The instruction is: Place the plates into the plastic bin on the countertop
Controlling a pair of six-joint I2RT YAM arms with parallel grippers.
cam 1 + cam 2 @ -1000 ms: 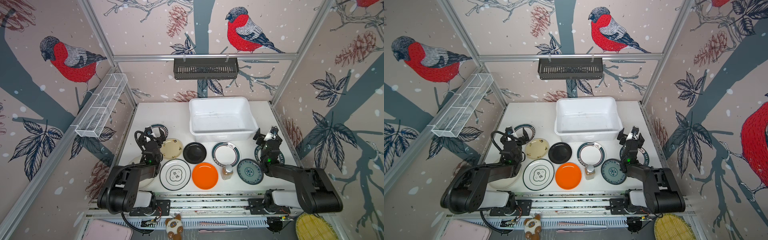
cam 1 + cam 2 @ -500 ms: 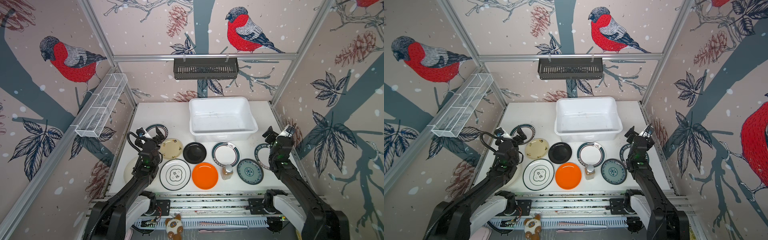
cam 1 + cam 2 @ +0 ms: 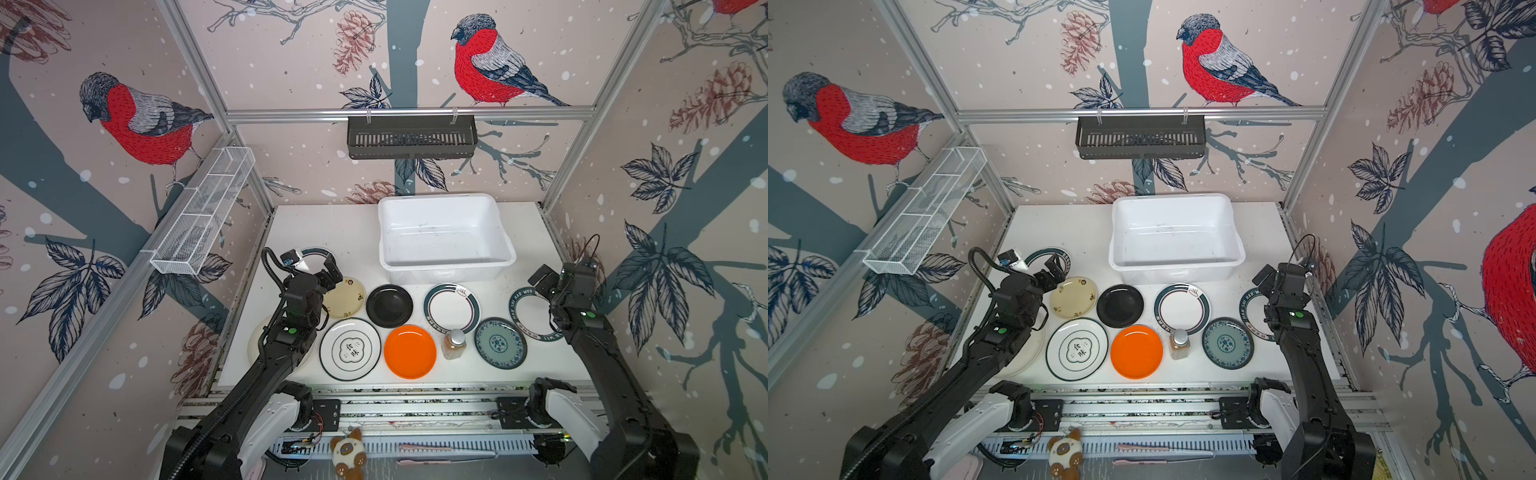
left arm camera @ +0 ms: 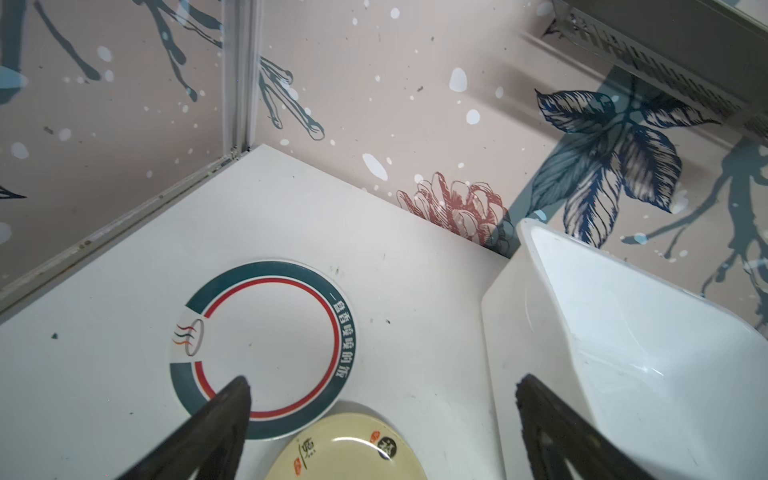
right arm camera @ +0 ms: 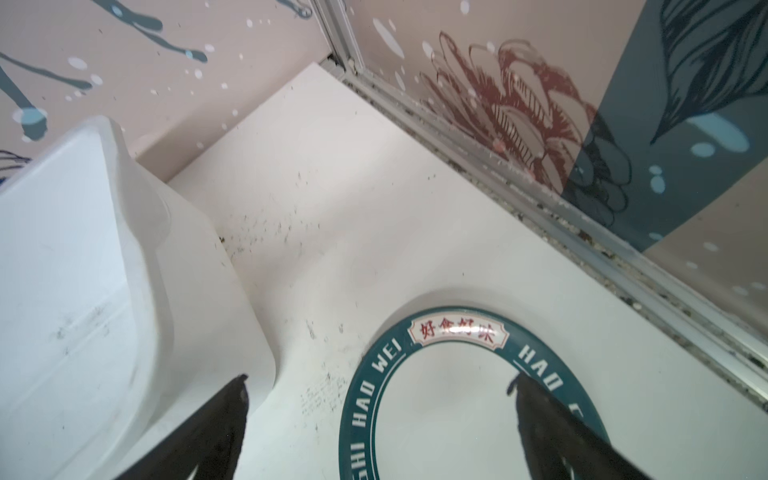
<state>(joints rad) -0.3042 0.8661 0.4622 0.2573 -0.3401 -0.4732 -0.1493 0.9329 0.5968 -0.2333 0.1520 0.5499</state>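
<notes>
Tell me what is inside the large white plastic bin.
The large white rectangular plastic bin is empty: only its bare floor, with faint dark scuffs, shows in both top views. The inner face of its near wall is hidden.

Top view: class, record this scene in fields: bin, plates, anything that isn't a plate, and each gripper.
bin: white, at the back of the countertop, nothing in it
plates: nine, all lying on the countertop, none in the bin
partly hidden: pale plate, mostly under the left arm
not a plate: small bottle, between the orange plate and the blue-green plate
left gripper: open, holding nothing, by the red-ringed plate
right gripper: open, holding nothing, by the lettered plate
</notes>
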